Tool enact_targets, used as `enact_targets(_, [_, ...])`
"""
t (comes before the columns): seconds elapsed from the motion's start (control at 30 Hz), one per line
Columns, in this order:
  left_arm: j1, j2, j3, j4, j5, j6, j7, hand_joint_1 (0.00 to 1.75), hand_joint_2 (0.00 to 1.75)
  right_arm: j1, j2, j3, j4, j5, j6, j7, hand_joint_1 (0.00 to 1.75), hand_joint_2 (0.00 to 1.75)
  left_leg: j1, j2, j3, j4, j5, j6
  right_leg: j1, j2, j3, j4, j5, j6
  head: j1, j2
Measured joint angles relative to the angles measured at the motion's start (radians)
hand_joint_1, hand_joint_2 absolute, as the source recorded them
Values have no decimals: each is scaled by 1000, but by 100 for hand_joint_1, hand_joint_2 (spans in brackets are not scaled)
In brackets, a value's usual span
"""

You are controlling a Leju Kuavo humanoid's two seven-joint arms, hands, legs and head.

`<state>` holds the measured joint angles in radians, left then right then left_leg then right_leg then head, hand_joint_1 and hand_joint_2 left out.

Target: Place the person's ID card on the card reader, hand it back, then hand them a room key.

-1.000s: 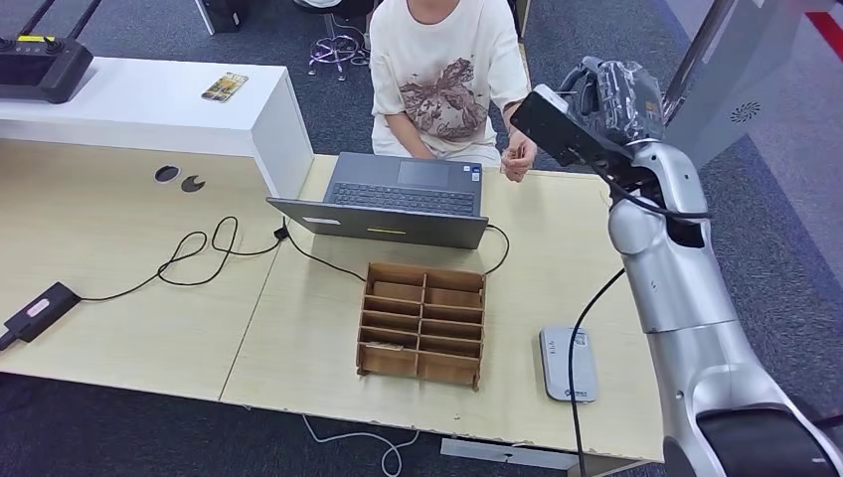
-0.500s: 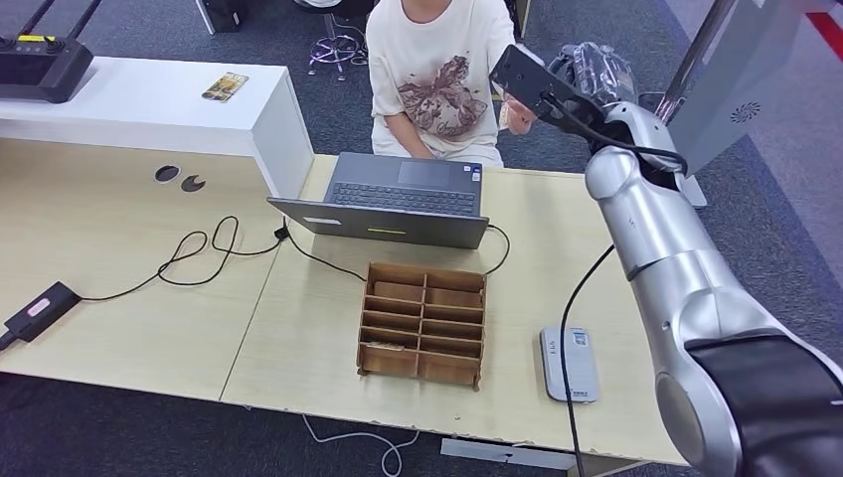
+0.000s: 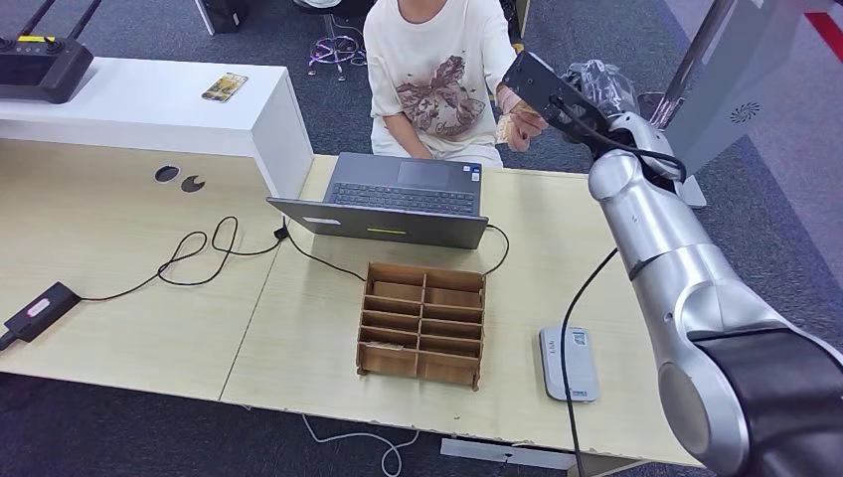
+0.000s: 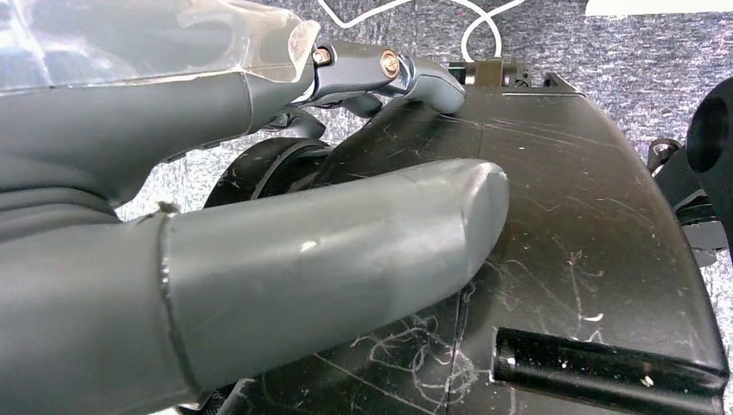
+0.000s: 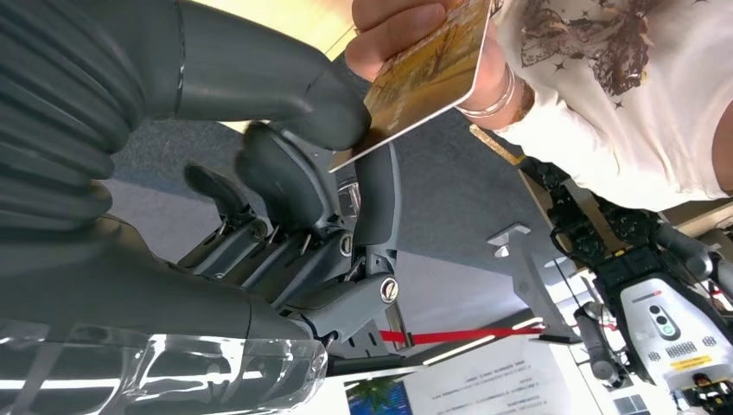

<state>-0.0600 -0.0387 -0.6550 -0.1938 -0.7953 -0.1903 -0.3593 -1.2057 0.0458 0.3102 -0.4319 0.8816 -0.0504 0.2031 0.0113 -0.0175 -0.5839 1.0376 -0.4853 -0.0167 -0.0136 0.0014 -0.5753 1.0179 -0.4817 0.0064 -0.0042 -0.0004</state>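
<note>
One white card reader (image 3: 569, 364) near the counter's (image 3: 129, 288) front right edge, wooden compartment box (image 3: 422, 323) beside it, laptop (image 3: 398, 199) at the far edge, right hand (image 5: 285, 130) raised beyond, thumb touching the golden ID card (image 5: 428, 82) that the person's hand (image 5: 406, 30) holds, left hand (image 4: 259, 225) hanging empty, fingers apart.

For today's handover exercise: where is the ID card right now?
In the right wrist view, the ID card is pinched in the person's hand, its lower edge against the right hand's thumb.
</note>
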Motion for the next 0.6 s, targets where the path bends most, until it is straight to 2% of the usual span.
enact_targets(0.07, [0,0,0,0,4,0,-1,0,0,0,0,-3,6,0,0,-2,0,175,0,0,0,0,0,0,0,0,0,0,0,0,0,0])
enact_targets(0.47, [1,1,0,0,20,0,-2,0,0,-1,0,-10,17,-2,-19,-16,0,175,0,0,0,0,0,0,0,0,0,0,0,0,0,0])
enact_targets(0.6, [1,1,0,0,20,0,-2,0,0,-1,0,-46,15,-45,-59,-61,0,175,0,0,0,0,0,0,0,0,0,0,0,0,0,0])
